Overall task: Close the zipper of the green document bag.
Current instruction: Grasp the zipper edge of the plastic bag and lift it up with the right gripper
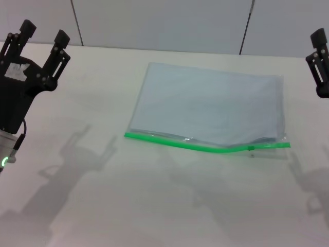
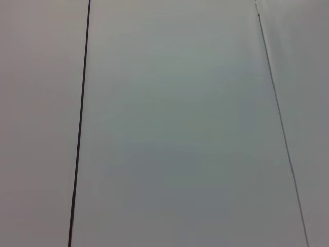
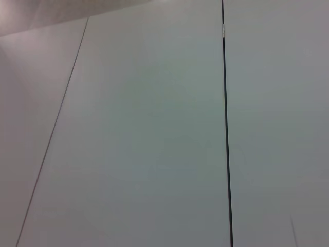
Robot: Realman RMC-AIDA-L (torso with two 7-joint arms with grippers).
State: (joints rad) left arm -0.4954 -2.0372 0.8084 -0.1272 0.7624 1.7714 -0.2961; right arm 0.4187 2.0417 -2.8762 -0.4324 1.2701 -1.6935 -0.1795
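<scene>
Table (image 1: pixel 103 206) bare around document bag (image 1: pixel 211 103); zipper (image 1: pixel 205 146) nearest.

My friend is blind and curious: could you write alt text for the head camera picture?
A flat translucent green document bag lies on a white table, its bright green zipper along the near edge. The left tool, open, is raised at the left edge; the right tool shows partly at the right edge.

Translucent smooth plastic green document bag (image 1: pixel 211 105), glossy green plastic zipper (image 1: pixel 205 146), matt white table (image 1: pixel 154 206)
</scene>
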